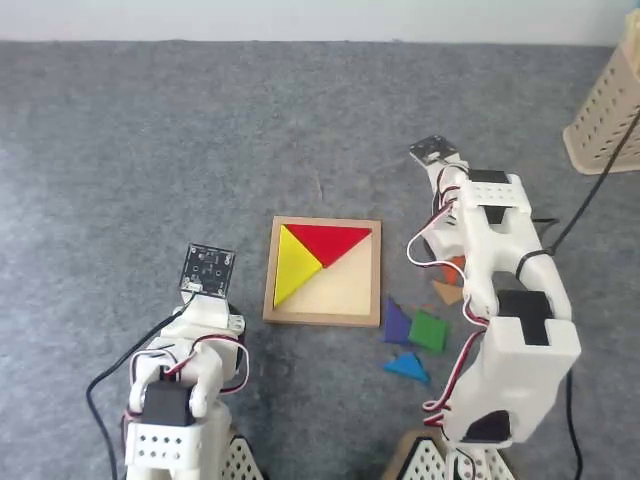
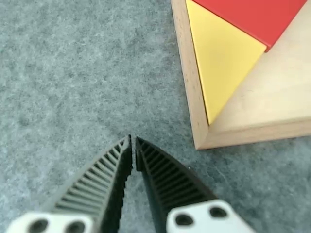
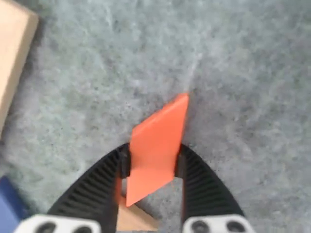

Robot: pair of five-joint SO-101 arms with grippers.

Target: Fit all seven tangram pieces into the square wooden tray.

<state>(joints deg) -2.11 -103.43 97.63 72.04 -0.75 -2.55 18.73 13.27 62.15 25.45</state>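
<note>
From above, the square wooden tray (image 1: 322,319) holds a red triangle (image 1: 328,241) and a yellow triangle (image 1: 294,264); the left wrist shows the left gripper (image 2: 132,141) closed and empty just beside the tray's corner; the right wrist shows the right gripper (image 3: 153,155) clamping an orange parallelogram (image 3: 158,138) over grey carpet (image 3: 243,73).

No text, label, brand, number or sign can be read. Small pale marks are seen on the dark circuit board (image 1: 208,270) carried at the left arm's wrist, near the left edge of the wooden tray (image 1: 325,318), but they are too small to be made out as print.
</note>
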